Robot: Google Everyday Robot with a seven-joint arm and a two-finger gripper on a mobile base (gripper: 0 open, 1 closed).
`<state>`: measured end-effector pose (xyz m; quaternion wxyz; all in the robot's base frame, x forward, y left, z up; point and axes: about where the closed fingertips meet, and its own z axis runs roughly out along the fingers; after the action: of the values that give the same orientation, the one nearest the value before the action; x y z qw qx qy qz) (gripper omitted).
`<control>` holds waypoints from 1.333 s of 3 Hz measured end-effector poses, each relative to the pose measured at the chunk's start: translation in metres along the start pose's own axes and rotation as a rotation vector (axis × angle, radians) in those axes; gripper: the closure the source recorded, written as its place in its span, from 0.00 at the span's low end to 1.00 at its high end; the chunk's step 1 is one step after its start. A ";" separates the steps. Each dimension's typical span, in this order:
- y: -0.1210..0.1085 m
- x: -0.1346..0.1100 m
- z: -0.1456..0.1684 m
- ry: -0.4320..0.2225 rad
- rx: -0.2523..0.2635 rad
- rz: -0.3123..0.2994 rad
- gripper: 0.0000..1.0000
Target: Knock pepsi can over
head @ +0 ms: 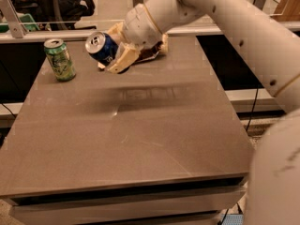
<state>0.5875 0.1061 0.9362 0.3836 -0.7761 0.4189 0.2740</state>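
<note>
The pepsi can (100, 46) is dark blue with a silver top. It is tilted with its top toward the left and raised off the grey table (140, 139). My gripper (115, 55) is shut on the can, its cream fingers (121, 60) wrapped around the can's right side. The white arm comes in from the upper right. The can hovers above the far part of the table, to the right of the green can.
A green can (59, 59) stands upright at the far left of the table. A brown snack bag (152, 52) lies behind my gripper, mostly hidden. A railing and glass panels run behind the table. The table's front edge is near the camera.
</note>
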 end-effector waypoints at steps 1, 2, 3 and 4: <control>0.013 -0.011 -0.010 0.152 -0.153 -0.143 1.00; 0.060 -0.015 -0.013 0.257 -0.323 -0.229 1.00; 0.102 -0.010 -0.010 0.364 -0.420 -0.300 1.00; 0.112 -0.002 -0.002 0.380 -0.444 -0.295 1.00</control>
<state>0.4905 0.0656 0.8973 0.1556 -0.9303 0.2963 0.1504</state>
